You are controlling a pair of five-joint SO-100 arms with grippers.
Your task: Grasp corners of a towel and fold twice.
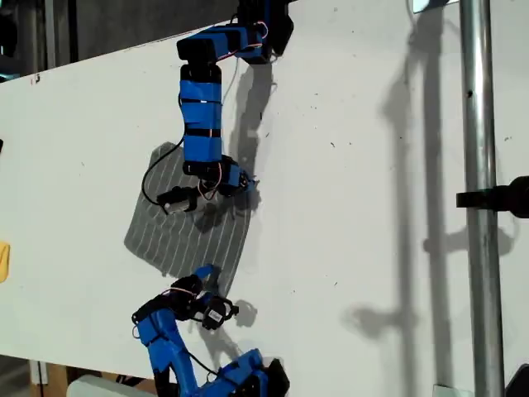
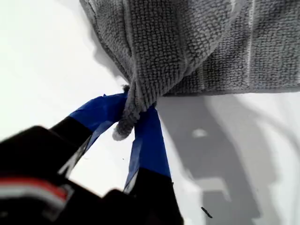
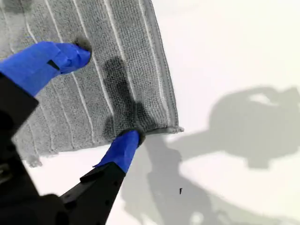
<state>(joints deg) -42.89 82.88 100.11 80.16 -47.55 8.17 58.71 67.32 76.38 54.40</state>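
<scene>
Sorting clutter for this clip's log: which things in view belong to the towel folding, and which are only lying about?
Part of the job:
- the grey striped towel
- its corner, pinched in my first hand
- my second hand, open over the towel's edge

Lying about:
- a metal pole at the exterior view's right
- a yellow object at that view's left edge, too cut off to identify

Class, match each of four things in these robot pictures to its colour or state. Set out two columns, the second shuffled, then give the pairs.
Things:
1. my first gripper
2. my second gripper
3. towel
4. table

Colours or states:
A. white
B. open, fingers spread over the cloth's edge
C. shut on a corner
D. grey with pale stripes

Pairs: 1-C, 2-B, 3-D, 4-A
</scene>
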